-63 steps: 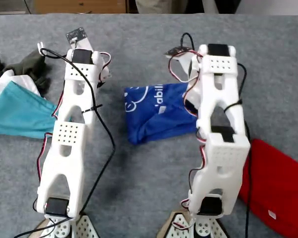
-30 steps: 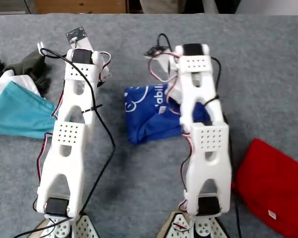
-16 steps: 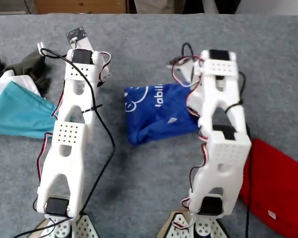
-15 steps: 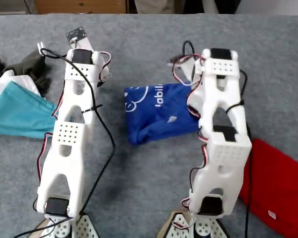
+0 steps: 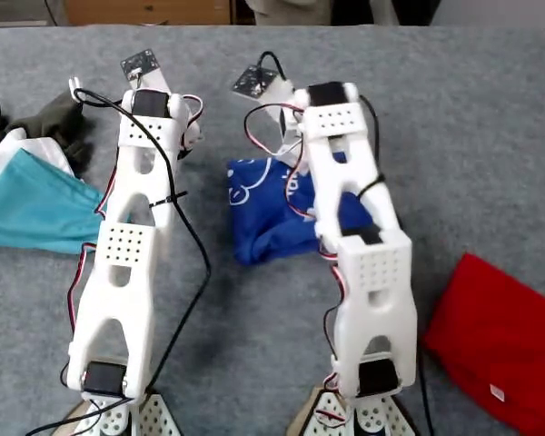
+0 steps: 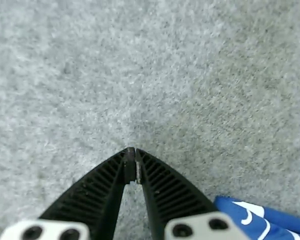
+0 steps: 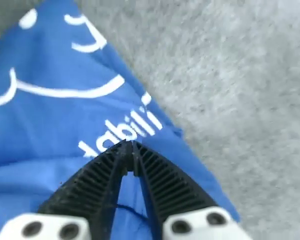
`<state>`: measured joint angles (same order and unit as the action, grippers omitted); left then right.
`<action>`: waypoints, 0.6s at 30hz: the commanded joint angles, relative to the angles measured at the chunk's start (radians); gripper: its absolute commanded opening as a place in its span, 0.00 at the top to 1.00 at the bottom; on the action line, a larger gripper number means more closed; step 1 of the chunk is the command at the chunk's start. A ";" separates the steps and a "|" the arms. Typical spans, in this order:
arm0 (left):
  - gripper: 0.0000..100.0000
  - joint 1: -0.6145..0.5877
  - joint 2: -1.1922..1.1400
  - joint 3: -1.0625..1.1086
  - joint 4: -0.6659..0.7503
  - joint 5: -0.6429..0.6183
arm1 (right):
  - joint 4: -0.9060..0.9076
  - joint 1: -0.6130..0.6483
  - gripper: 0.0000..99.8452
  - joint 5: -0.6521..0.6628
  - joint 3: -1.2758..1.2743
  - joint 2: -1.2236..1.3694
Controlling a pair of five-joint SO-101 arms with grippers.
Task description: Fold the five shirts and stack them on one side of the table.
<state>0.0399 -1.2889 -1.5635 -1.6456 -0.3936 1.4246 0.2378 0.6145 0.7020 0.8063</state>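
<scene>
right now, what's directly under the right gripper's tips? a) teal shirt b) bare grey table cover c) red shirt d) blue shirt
d: in the right wrist view the right gripper hangs shut right over the blue shirt with white print, while the red shirt lies apart from it.

blue shirt (image 5: 263, 218): bright blue, white lettering and squiggles, right under the right claw (image 7: 129, 152)
red shirt (image 5: 500, 336): plain red
teal shirt (image 5: 32, 204): plain teal
white shirt (image 5: 0, 159): plain white
dark shirt (image 5: 54, 118): murky olive
table (image 5: 490, 136): speckled grey
left claw (image 6: 131, 160): black, ribbed, same as the right one
arms (image 5: 118, 272): white
</scene>
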 commanded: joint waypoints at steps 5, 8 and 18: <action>0.98 -0.008 0.013 -0.014 0.032 0.003 | 0.212 -0.044 0.99 -0.023 0.246 0.117; 0.98 -0.008 0.013 -0.014 0.032 0.003 | 0.318 -0.082 0.99 -0.023 0.332 0.147; 0.98 -0.008 0.013 -0.014 0.032 0.003 | 0.364 -0.200 0.99 -0.012 0.203 0.073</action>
<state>0.0399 -1.2889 -1.5635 -1.6272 -0.3936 1.7653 0.0721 0.5992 0.9567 0.9628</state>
